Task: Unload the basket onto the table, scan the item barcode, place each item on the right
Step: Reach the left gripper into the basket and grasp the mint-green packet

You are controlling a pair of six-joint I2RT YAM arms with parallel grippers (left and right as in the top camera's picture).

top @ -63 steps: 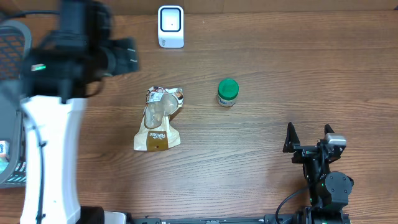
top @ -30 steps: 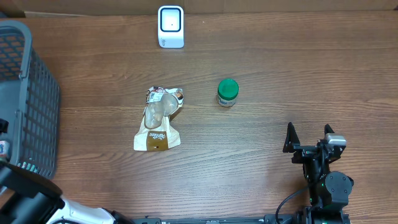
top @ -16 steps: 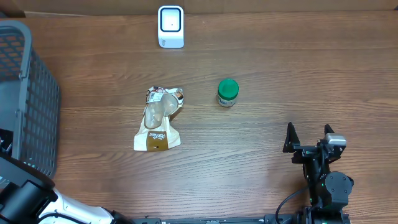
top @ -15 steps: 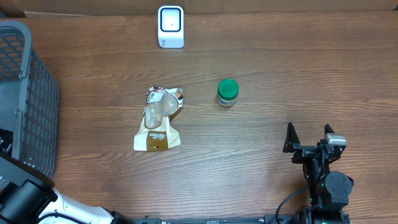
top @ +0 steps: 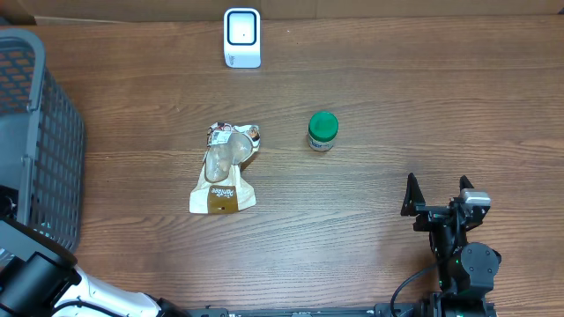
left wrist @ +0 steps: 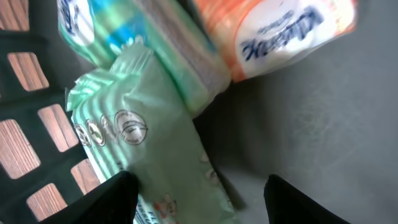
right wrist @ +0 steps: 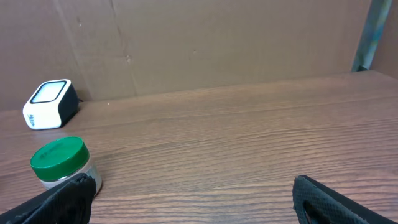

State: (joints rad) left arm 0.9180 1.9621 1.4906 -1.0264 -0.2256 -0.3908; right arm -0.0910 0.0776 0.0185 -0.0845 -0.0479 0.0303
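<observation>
The left hand (left wrist: 199, 184) is seen inside the grey basket (top: 48, 132), which stands at the left edge of the worktop (top: 397, 97). Its two fingers (left wrist: 115, 196) are held well apart, and nothing is gripped between them. A pale green packet (left wrist: 137, 137) is lying on the basket floor just under this hand. One finger is placed over the lower end of the packet, and the other is placed over the bare grey floor beside it. Whether the packet is touched cannot be told. Beyond the green packet, a blue-and-white pack (left wrist: 93, 25) and an orange-and-white pack (left wrist: 280, 31) are seen, both blurred. The first one is pressed against the green packet.

From overhead, only a part of the left arm (top: 35, 282) is shown, at the near left corner beside the basket.

The white scanner (top: 242, 37) is set at the far edge of the worktop. A brown pouch (top: 223, 172) is laid flat in the middle-left area. A small jar with a green lid (top: 322, 130) is standing upright to the right of the pouch, apart from it. The right hand (top: 437, 192) is kept at the near right side of the worktop. Its fingers are spread fully and nothing is held in them. It is well apart from the jar and the scanner.
</observation>
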